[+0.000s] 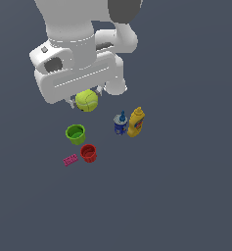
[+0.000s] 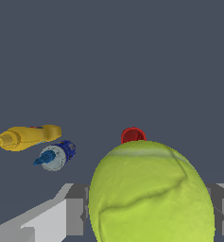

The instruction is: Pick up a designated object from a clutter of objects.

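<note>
Here the ball (image 2: 151, 194) fills the near part of the wrist view, big and yellow-green with a pale seam across it. The end effector (image 1: 86, 101) pinches the ball, with a grey finger (image 2: 74, 215) pressed on each side of it. In the exterior view the ball hangs under the white arm, up off the table (image 1: 186, 196).

Down on the table, the green cup (image 1: 76, 134) stands nearest below the ball. The red cup (image 1: 89, 153) stands just beside the green cup, and the flat pink block (image 1: 70, 160) lies next to the red cup. Off to the exterior view's right, the blue-white can (image 1: 120, 123) and the mustard bottle (image 1: 136, 122) stand close together, apart from the cups.
</note>
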`<action>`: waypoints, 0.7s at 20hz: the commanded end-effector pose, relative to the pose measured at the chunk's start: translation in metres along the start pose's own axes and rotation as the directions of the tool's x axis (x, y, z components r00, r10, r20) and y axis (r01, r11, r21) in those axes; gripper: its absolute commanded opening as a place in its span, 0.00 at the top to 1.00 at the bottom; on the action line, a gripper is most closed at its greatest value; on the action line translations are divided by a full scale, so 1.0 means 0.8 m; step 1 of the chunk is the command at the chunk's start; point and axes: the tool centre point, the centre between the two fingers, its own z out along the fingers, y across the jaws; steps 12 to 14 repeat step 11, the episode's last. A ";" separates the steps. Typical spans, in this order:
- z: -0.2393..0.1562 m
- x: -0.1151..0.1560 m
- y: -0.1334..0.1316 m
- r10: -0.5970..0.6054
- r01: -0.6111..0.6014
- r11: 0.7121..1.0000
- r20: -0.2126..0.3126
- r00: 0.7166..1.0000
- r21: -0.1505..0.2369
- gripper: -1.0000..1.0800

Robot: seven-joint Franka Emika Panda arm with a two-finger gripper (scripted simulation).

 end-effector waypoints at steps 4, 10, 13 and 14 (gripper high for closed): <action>-0.040 -0.007 -0.018 0.000 0.000 1.000 -0.001 1.000 0.000 1.00; -0.056 -0.008 -0.024 0.000 0.000 1.000 -0.001 1.000 0.000 1.00; -0.056 -0.008 -0.024 0.000 0.000 1.000 -0.001 1.000 0.000 1.00; -0.056 -0.008 -0.024 0.000 0.000 1.000 -0.001 1.000 0.000 1.00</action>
